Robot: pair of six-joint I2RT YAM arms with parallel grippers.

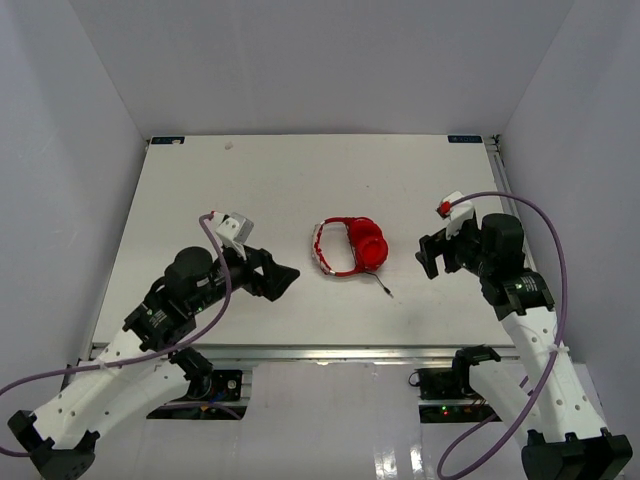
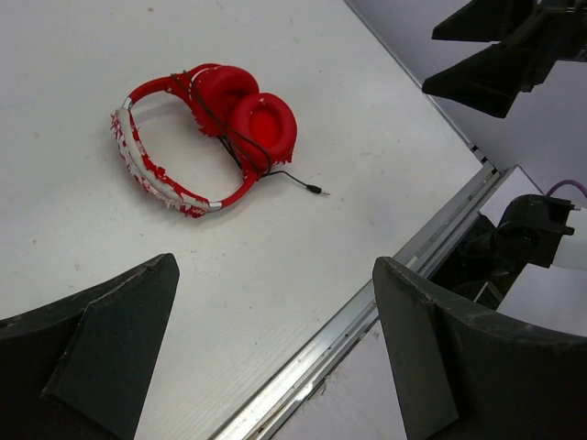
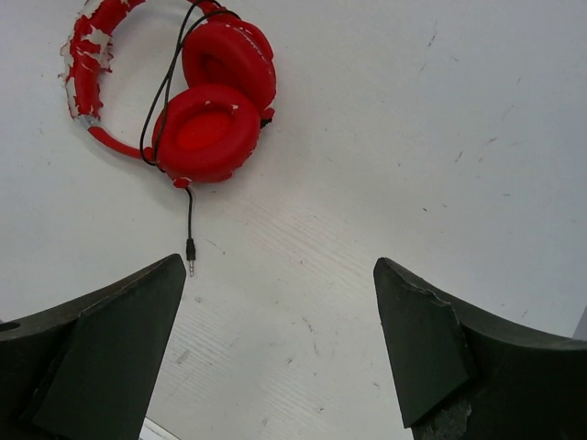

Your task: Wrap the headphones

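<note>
Top external alone frames headphones (image 1: 350,246) between splayed left gripper (image 1: 283,272) and splayed right gripper (image 1: 428,256).

White table (image 1: 200,190), matte top w/ a few faint scuffs (image 3: 459,156), metal rail (image 1: 330,348) along the near edge. Lying on it: the headphones (image 1: 352,246), approx mid-table, a bit right of centre. The two red ear cups (image 3: 213,96) sit side by side, touching. The headband (image 2: 151,174) arcs off to the left, red w/ flaky white patches. The thin black cable (image 3: 189,220) loops over the cups, then a short tail runs toward the near edge. The plug (image 3: 191,267) rests on bare tabletop near the cups.
</note>
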